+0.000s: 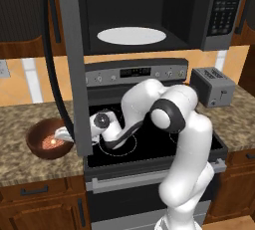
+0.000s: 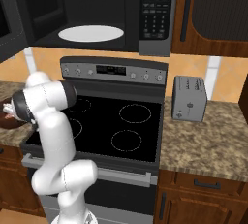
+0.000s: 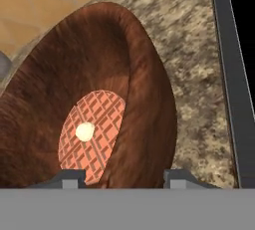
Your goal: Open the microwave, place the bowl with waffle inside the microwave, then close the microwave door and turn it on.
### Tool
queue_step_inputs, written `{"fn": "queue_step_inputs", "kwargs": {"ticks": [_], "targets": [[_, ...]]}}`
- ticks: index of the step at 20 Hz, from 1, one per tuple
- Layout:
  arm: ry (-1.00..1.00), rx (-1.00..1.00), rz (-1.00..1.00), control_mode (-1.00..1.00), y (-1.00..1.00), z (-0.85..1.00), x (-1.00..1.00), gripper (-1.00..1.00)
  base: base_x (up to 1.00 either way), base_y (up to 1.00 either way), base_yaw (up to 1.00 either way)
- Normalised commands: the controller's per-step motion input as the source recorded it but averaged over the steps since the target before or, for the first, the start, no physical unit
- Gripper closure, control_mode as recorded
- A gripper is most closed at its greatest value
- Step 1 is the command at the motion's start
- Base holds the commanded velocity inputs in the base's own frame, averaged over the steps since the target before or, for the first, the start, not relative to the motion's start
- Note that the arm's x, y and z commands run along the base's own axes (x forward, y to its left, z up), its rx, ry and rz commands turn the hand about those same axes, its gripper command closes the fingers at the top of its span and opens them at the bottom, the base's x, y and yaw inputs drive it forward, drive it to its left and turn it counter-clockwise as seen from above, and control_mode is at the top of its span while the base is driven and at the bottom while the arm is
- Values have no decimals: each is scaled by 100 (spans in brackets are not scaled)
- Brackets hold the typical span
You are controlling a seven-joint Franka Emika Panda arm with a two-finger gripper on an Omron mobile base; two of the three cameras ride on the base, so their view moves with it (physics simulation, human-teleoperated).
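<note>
Dark-brown wooden bowl (image 3: 144, 99) holding gridded orange waffle (image 3: 92, 134), its rim between open fingers (image 3: 69, 178).

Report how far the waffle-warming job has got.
Done: the microwave door stands open, turntable bare. In hand: the gripper has its jaws astride the rim of the bowl, which sits on the counter holding the waffle. Left: load bowl, shut door, start.
</note>
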Motion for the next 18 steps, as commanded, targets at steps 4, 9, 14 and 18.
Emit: {"fn": "queue_step_inputs", "kwargs": {"ticks": [4, 9, 14, 18], "targets": [[6, 0, -23, -100, -53, 77, -1, 100, 0, 0, 0], [12, 0, -28, -100, -75, 70, -11, 100, 0, 0, 0], [21, 0, -34, -100, -79, 69, -13, 100, 0, 0, 0], [24, 0, -32, -100, -92, 64, -16, 100, 0, 0, 0]]}}
